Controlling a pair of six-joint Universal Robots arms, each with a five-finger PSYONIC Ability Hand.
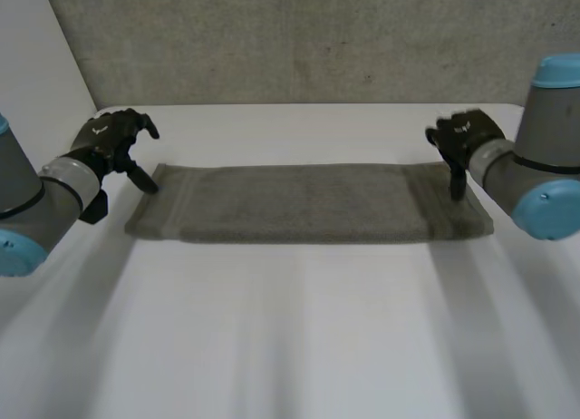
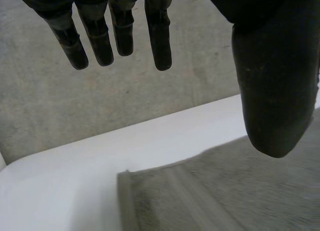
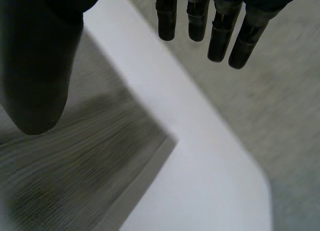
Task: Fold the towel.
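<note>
The left robot hand (image 1: 113,138) and the right robot hand (image 1: 467,133) each hover spread wide, unclenched.

There is one rectangular grey terry towel (image 1: 308,204) and one white table (image 1: 290,337). The black robot hands number two: the left hand (image 1: 113,136) and the right hand (image 1: 468,133).

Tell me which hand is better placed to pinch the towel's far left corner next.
Left. The left hand hangs open right at that corner of the towel, its thumb over the cloth and its fingers past the far edge. The right hand is open too, but at the towel's opposite end.
</note>
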